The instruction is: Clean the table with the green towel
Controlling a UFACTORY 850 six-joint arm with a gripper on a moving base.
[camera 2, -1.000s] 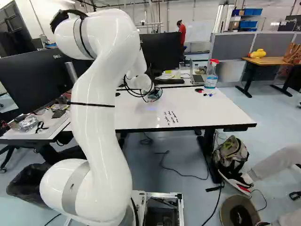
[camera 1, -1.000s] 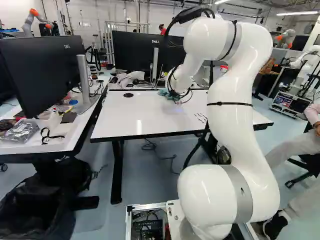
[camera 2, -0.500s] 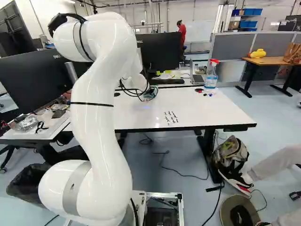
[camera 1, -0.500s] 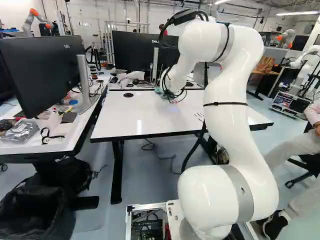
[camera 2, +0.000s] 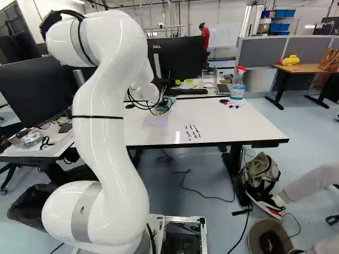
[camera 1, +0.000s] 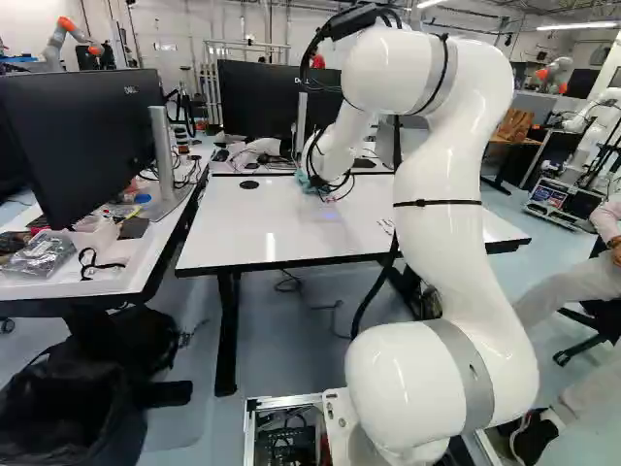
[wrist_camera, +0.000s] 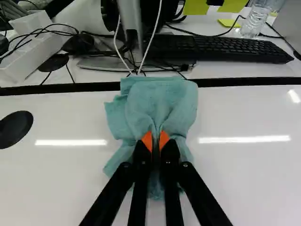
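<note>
The gripper [wrist_camera: 155,141] pinches the green towel [wrist_camera: 160,101] at the table's [wrist_camera: 240,179] far edge; pushing farther could snag the white cables [wrist_camera: 148,45].

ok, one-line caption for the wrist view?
Black two-finger gripper with orange pads pinches a crumpled green towel on the glossy white table.

Two rear views over one table [camera 1: 320,233], wrist close-up

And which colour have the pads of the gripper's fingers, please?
The pads are orange; the wrist view shows this best.
</note>
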